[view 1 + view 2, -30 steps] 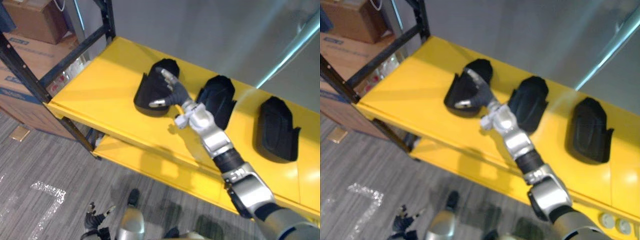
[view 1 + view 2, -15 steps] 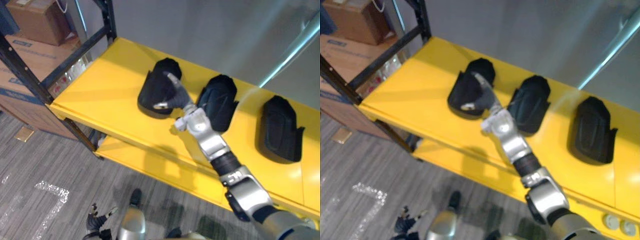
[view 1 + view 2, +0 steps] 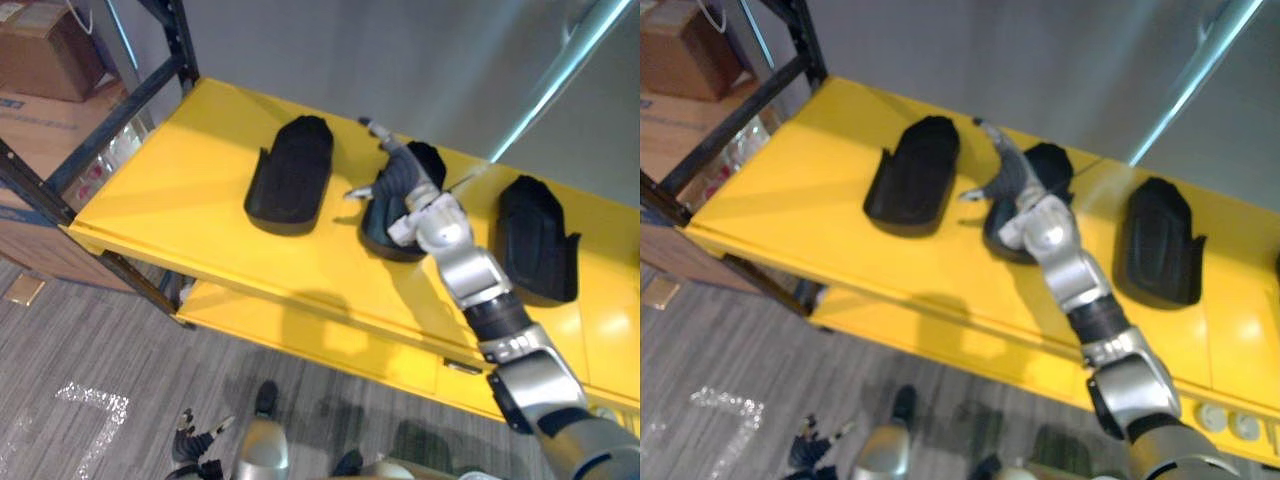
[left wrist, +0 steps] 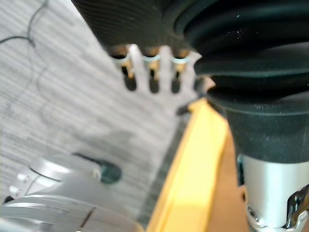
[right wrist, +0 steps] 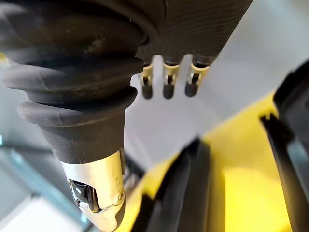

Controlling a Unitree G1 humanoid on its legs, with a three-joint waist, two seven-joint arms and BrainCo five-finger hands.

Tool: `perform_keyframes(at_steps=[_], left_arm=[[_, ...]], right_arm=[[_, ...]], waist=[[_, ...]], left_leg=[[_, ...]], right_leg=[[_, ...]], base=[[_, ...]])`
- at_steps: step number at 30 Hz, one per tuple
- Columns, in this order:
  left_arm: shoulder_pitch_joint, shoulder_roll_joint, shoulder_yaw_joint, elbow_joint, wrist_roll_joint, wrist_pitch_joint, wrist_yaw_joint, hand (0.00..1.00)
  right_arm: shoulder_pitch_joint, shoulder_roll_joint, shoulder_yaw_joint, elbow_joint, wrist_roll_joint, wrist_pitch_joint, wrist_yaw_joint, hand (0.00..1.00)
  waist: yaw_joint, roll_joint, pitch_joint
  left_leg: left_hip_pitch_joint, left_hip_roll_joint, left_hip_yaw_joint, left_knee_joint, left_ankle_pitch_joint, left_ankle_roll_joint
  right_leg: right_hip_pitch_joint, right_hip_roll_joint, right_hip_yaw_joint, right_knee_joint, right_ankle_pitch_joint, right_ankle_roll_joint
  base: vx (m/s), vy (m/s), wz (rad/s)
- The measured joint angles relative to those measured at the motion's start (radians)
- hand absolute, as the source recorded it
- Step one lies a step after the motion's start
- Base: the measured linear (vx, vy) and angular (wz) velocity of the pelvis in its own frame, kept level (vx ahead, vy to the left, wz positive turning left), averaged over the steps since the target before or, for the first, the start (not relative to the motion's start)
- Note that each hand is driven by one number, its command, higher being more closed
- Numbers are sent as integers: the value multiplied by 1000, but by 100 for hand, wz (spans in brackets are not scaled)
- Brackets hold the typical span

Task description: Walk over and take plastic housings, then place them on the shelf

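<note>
Three black plastic housings lie in a row on the yellow shelf (image 3: 170, 175): a left housing (image 3: 290, 175), a middle housing (image 3: 382, 234) and a right housing (image 3: 535, 240). My right hand (image 3: 402, 182) hovers over the middle housing, open, its fingers stretched toward the wall and nothing in them. It is clear of the left housing. The right wrist view shows its straight fingers (image 5: 166, 83) above the dark housing edges (image 5: 186, 191). My left hand (image 3: 196, 438) hangs low over the floor, open and holding nothing, with its fingers (image 4: 153, 72) beside the shelf's yellow edge (image 4: 193, 179).
A lower yellow shelf board (image 3: 300, 325) sits under the top one. The rack's black post (image 3: 182, 55) stands at the left corner, with cardboard boxes (image 3: 40, 55) behind it. A grey wall backs the shelf, crossed by a slanted silver bar (image 3: 560, 75). Bare yellow surface lies left of the left housing.
My right hand has moved away from the left housing and swung right, over the middle housing. The left housing stays flat on the shelf. The camera has shifted a little.
</note>
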Motion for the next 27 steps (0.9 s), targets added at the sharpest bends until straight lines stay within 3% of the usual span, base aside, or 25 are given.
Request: perform_keyframes(at_steps=[4,8,12,27], left_arm=[[1,1,2,9,0,1,0,0],[1,2,10,9,0,1,-1,0],[0,5,9,9,0,2,-1,0],[0,8,9,6,0,13,-1,0]], right_arm=[[10,0,35,0,0,0,83,0],[12,0,53,0,1,0,112,0],[27,0,59,0,0,1,135,0],[41,0,74,15,-15,1,185,0]], waist=[[3,-3,-2],[2,-9,-6],[5,-20,-13],[6,-20,-13]], left_leg=[[-1,-1,0,0,-4,6],[-4,-2,1,0,-4,6],[-12,-3,2,0,-2,3],[-13,-6,2,0,-2,3]], right_leg=[[0,-2,0,-7,1,2],[-1,-2,0,-9,4,4],[-8,-4,0,-9,7,5],[-11,-4,1,-5,7,5]], base=[[0,0,0],[0,0,0],[11,-15,1],[0,0,0]])
